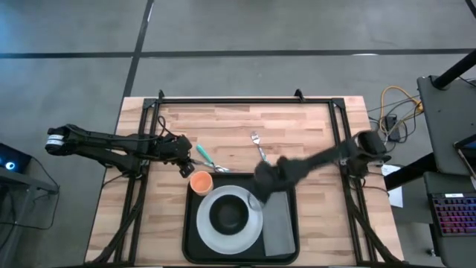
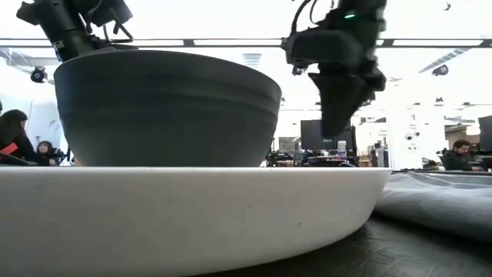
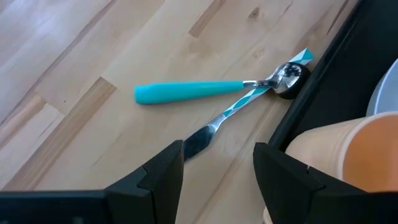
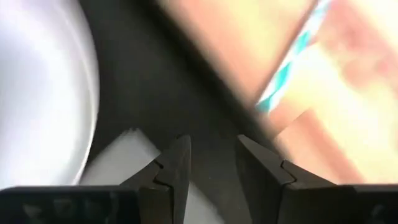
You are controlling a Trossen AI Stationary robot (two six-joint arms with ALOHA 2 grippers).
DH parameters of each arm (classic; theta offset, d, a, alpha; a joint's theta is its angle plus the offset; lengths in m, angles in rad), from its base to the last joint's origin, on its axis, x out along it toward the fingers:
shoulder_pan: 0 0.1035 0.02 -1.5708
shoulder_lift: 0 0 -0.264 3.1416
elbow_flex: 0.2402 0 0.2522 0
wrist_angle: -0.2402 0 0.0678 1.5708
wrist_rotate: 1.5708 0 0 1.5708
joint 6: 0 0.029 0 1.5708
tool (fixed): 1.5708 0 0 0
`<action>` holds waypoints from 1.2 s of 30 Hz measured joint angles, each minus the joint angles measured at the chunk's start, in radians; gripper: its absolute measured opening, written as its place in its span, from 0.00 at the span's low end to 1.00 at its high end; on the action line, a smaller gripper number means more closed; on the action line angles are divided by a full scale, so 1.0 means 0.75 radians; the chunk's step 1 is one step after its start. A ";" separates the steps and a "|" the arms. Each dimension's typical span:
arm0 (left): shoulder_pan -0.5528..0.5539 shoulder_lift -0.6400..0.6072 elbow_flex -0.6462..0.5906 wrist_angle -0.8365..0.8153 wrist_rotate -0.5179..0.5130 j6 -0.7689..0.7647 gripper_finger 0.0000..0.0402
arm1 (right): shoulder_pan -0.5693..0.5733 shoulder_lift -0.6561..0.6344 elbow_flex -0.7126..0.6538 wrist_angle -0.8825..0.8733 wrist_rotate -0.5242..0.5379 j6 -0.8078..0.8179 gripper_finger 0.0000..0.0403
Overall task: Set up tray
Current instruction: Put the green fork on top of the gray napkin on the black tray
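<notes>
The black tray (image 1: 195, 231) holds a white plate (image 1: 212, 231) with a dark bowl (image 1: 228, 214) on it and a grey napkin (image 1: 279, 223) beside it. An orange cup (image 1: 201, 181) stands at the tray's far left corner. A teal-handled spoon (image 3: 186, 92) and a knife with a striped handle (image 3: 239, 107) lie crossed on the wood. A fork (image 1: 258, 141) lies farther right. My left gripper (image 3: 217, 165) is open, with its fingers on either side of the knife's metal end. My right gripper (image 4: 212, 165) is open above the tray (image 4: 137, 81), between the plate (image 4: 43, 93) and the napkin (image 4: 118, 155).
The tray's raised rim (image 3: 311, 93) runs close by the spoon's bowl end, and the cup (image 3: 348, 155) stands right next to my left gripper. A black frame borders the table (image 1: 223, 119). In the low view, the bowl (image 2: 169, 108) and plate (image 2: 192, 208) fill the foreground. People sit far behind.
</notes>
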 joint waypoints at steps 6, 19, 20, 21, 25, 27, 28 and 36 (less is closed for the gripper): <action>0.000 0.000 0.000 -0.002 0.000 0.005 0.43 | -0.294 -0.034 0.002 0.103 -0.045 -0.027 0.29; 0.000 0.001 -0.007 -0.013 0.000 -0.017 0.43 | -0.578 0.161 0.011 0.179 -0.202 -0.010 0.29; 0.000 0.001 -0.007 -0.013 0.000 -0.021 0.43 | -0.578 0.161 0.011 0.180 -0.157 0.006 0.29; 0.000 0.001 -0.007 -0.012 0.000 -0.032 0.43 | -0.578 0.160 0.011 0.180 -0.120 0.014 0.29; 0.000 0.001 -0.007 -0.012 0.000 -0.051 0.43 | -0.607 0.169 0.011 0.184 -0.113 0.015 0.29; -0.001 0.001 -0.007 -0.012 0.000 -0.051 0.43 | -0.620 0.189 0.011 0.189 -0.165 0.015 0.29; 0.000 0.001 -0.007 -0.010 0.000 -0.051 0.43 | -0.624 0.201 0.011 0.189 -0.181 0.014 0.29; -0.001 0.001 -0.007 0.000 -0.002 -0.052 0.43 | -0.624 0.288 0.017 0.240 -0.240 -0.026 0.28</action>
